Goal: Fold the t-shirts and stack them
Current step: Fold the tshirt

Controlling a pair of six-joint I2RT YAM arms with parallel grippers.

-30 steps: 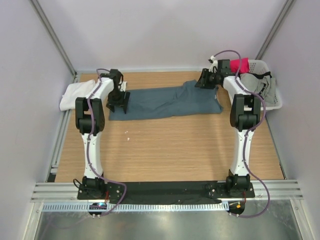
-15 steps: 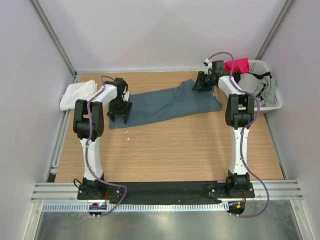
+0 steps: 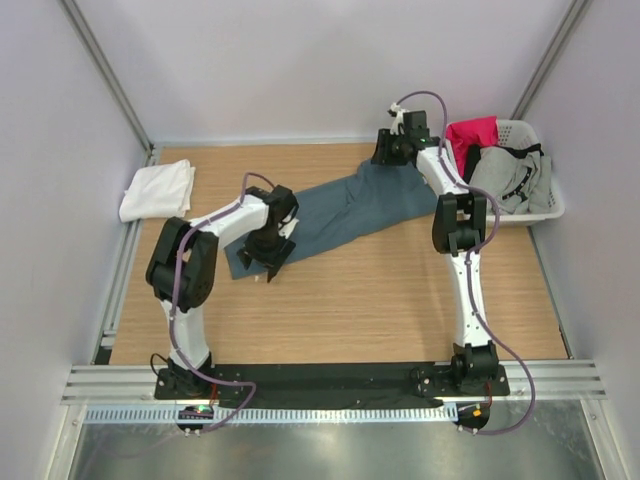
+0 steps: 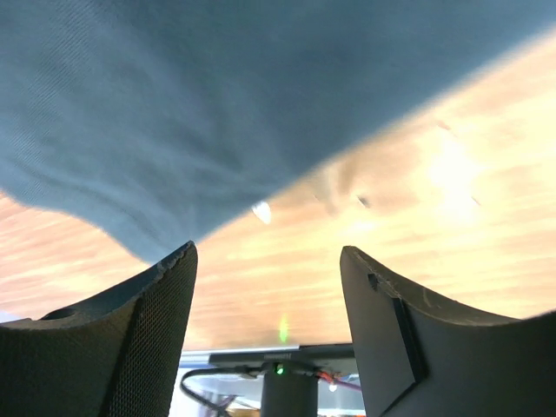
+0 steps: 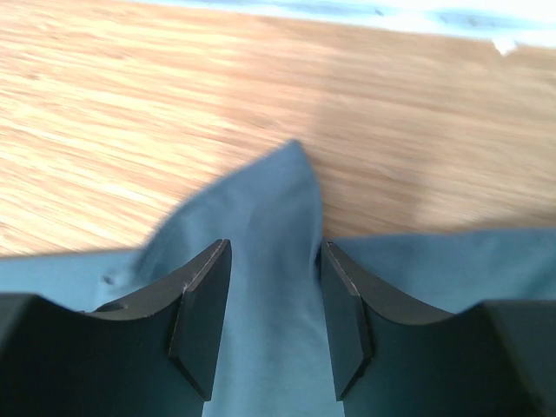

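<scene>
Top view, shirt: we see the blue t-shirt [image 3: 350,205] lying slantwise across the counter [image 3: 350,310]; a second ago it lay level along the far side.
Top view, left arm: the left tool [image 3: 268,252] has swung toward the middle and the near side. It now sits over the shirt's near-left corner, which has come along with it.
Top view, right arm: the right tool [image 3: 392,150] has shifted left along the far edge and sits at the shirt's far end, near the basket [image 3: 548,210].
Top view, stack: the white t-shirt [image 3: 158,190] lies folded in the far-left corner, unmoved and well apart.
Left wrist view: the fingers stand apart with bare counter between them. The shirt's edge just meets one fingertip, and we see no cloth pinched.
Right wrist view: the fingers stand part open over a raised ridge of blue cloth.
Meaning: we judge the shirt is being turned and laid out; no fold is made yet.
</scene>
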